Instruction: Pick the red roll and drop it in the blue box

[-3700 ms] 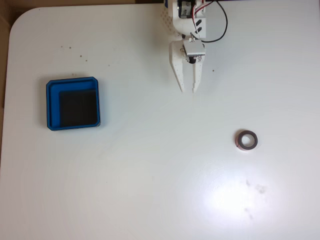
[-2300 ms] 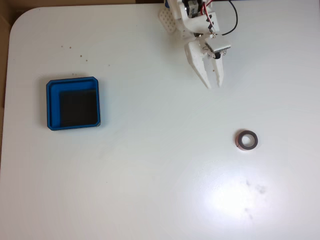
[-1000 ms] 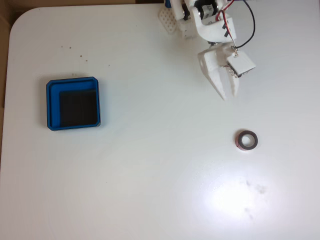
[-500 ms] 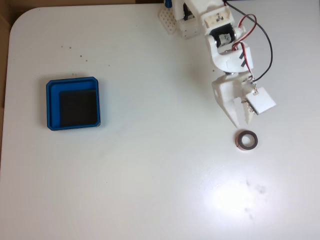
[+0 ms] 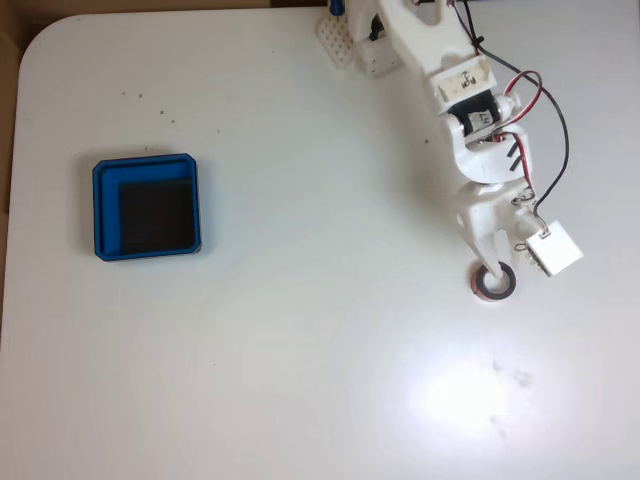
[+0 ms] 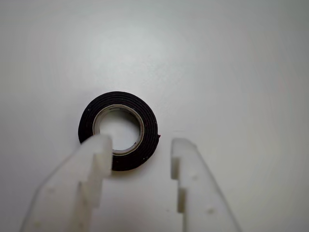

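White plastic arm (image 5: pixel 470 110) with red and black cables (image 5: pixel 545 130), stepped white fingers (image 6: pixel 193 188).

In the fixed view you have the blue box (image 5: pixel 146 207) on the table (image 5: pixel 300 380) at left, the red roll (image 5: pixel 494 283) well apart at right, under the gripper (image 5: pixel 497 275).

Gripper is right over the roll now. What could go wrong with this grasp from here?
1. In the wrist view the left finger overlaps the roll's rim while the right finger stands clear beside it. The roll is off-centre, so closing may nudge or tip it rather than pinch it.
2. The roll lies flat on the smooth table, so it might slide away.
3. The blue box sits far across the table in the fixed view; a weak grip could drop the roll on the way.
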Available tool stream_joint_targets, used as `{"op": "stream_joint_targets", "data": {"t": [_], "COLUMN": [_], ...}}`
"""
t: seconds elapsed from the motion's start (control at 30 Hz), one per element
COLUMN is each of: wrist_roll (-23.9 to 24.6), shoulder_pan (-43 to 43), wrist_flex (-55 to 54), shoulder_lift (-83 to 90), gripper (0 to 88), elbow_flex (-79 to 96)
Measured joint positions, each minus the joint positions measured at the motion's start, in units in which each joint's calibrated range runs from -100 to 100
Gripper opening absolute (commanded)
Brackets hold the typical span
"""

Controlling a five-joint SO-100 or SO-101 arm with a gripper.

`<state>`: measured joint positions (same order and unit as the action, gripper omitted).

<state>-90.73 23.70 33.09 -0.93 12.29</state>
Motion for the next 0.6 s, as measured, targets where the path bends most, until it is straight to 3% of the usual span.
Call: {"op": "stream_joint_targets", "data": {"t": [0.6], "wrist_roll": [0.0], "shoulder_pan": [3.3], "wrist_flex": [1.5], "shoulder_lift": [-4.0], "gripper": [9.1], "elbow_flex": [-1.4]}}
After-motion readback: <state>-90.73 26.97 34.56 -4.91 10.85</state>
